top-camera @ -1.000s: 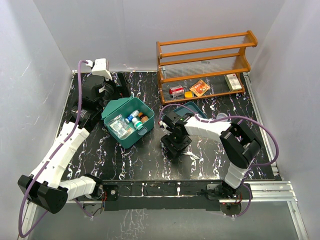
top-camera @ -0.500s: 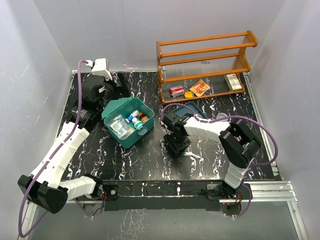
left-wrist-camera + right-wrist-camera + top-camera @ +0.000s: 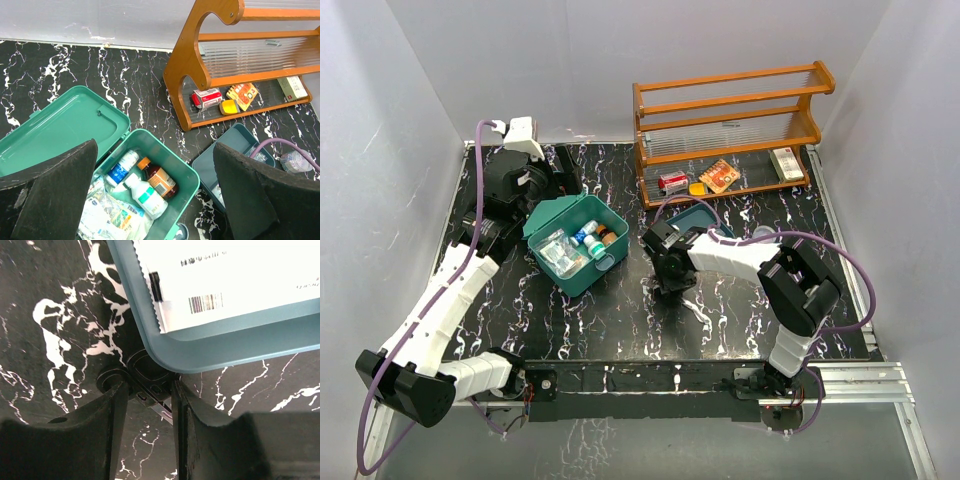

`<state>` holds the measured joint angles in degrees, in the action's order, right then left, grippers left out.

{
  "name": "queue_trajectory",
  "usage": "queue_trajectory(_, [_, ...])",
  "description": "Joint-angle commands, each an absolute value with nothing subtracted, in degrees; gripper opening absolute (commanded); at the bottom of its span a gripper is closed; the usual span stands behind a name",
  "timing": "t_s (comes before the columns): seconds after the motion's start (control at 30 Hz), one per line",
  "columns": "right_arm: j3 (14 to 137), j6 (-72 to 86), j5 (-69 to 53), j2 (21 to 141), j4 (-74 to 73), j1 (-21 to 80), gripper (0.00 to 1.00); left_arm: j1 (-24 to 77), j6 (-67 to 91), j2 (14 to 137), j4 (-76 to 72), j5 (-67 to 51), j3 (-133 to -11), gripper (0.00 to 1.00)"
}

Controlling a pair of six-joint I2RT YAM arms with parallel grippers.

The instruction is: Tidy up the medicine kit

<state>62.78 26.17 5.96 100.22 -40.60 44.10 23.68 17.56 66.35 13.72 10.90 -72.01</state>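
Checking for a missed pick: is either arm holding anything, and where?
Left gripper holds nothing. Right gripper straddles a small dark object beside the tray; whether it is gripped cannot be told.

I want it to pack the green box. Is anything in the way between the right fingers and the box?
Nothing visible. Only bare black table lies between the right fingers and the open medicine kit; the blue tray sits on the other side.

Robot lab booth: white walls point(image 3: 570, 60), marbled black table point(image 3: 620, 310), aluminium rail point(image 3: 860, 380).
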Motion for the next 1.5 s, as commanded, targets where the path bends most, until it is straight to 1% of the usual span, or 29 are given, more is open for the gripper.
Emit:
queue_trajectory(0.0, [64.3,31.9,5.9,96.3,-35.4,43.7,0.4,23.4,17.3,66.3,12.8,10.1,-74.3,0.99])
queue_trajectory(0.17, [63.1,27.2,4.4,90.2,-35.6,41.3,0.5,23.4,17.6,65.7,13.2,9.8,-73.7,0.99])
queue_trajectory(0.3, [59.6,19.0,-1.6,86.5,-35.3,39.2,0.51,23.4,18.0,65.0,13.4,9.8,-73.1,0.99])
queue_trajectory(0.4, [58.9,15.1,-5.3,87.6,-37.8,39.1,0.52,23.4,18.3,64.5,13.1,9.8,-72.7,0.99])
queue_trajectory(0.63, [60.5,11.2,-5.6,92.4,-41.1,39.4,0.54,23.4,18.7,64.3,13.1,10.0,-72.7,0.99])
queue_trajectory(0.77, [61.4,9.0,-3.3,94.6,-41.9,39.8,0.53,23.4,18.8,64.2,13.2,10.1,-72.7,0.99])
queue_trajectory(1.17, [64.8,3.8,-4.1,101.7,-39.1,41.9,0.48,23.4,18.3,64.6,13.6,10.6,-73.5,0.99])
queue_trajectory(1.4, [67.5,3.1,-3.4,105.4,-38.6,43.9,0.42,23.4,18.0,64.7,13.7,10.8,-73.7,0.99])
queue_trajectory(1.47, [67.9,3.2,-3.4,105.9,-38.6,44.4,0.37,23.4,17.9,64.7,13.7,10.9,-73.7,0.99])
